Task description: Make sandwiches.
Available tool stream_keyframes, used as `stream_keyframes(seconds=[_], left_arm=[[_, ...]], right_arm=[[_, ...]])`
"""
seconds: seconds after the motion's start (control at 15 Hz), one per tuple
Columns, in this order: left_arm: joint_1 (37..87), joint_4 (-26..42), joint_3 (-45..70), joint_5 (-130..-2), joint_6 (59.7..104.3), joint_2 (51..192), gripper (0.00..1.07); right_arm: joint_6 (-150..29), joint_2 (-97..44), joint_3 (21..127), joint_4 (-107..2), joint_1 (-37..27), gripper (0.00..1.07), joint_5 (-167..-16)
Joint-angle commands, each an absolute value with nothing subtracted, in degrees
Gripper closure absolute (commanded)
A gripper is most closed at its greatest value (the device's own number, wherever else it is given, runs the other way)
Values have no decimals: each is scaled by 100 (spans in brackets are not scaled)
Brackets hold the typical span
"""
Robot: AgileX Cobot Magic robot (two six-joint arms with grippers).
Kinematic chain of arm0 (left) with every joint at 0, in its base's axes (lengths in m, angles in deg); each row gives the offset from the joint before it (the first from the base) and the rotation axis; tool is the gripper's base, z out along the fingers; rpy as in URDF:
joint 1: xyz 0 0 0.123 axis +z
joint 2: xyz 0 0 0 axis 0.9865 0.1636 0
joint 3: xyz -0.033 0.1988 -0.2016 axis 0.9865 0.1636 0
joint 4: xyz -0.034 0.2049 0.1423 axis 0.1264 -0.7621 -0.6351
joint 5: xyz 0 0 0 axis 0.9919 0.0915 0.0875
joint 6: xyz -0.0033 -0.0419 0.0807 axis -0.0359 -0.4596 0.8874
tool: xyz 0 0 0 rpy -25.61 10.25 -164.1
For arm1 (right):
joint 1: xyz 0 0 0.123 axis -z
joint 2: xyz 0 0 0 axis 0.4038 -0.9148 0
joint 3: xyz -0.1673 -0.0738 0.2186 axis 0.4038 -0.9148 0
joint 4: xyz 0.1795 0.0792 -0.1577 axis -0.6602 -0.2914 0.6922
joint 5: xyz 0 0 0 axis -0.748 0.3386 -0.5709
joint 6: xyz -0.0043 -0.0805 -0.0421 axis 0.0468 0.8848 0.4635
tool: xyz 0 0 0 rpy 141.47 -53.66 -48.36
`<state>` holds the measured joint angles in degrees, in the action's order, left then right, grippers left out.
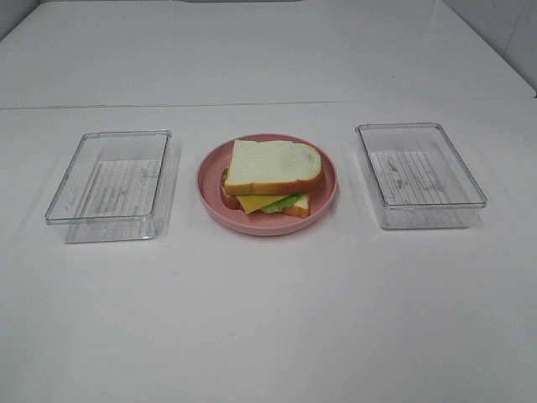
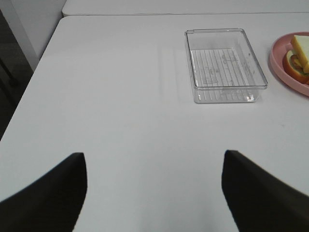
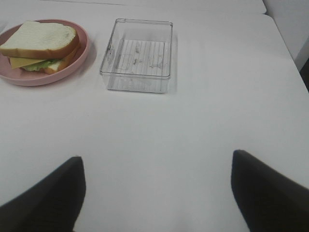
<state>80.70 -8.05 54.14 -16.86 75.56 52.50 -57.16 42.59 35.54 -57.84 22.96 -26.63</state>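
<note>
a sandwich (image 1: 273, 178) of soft white bread, yellow cheese and ruffled lettuce is seen on a round pink plate (image 1: 210, 180), between two clear ribbed plastic boxes (image 1: 109, 180) (image 1: 419, 175), well ahead of both grippers. only the wrist views show the left gripper (image 2: 153, 193) and right gripper (image 3: 157, 195), both spread wide and holding nothing.

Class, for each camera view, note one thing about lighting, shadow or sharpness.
Exterior high: even, soft light; the sandwich casts only a faint shadow on the pink plate. Left wrist: the clear box is sharp, the dark fingers blurred. Right wrist: blurred fingers likewise, pale table slightly washed out.
</note>
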Motion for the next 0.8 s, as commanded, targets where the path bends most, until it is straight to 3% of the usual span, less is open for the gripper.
stream_keyframes(seconds=[0.07, 0.8], left_arm=[[8036, -788, 5420, -1755, 7561, 5119, 32], [8041, -788, 5420, -1755, 7561, 5124, 32]], right_arm=[[-5710, 4357, 3543, -5784, 2290, 29, -2731], [-5710, 4357, 3543, -5784, 2290, 29, -2731]])
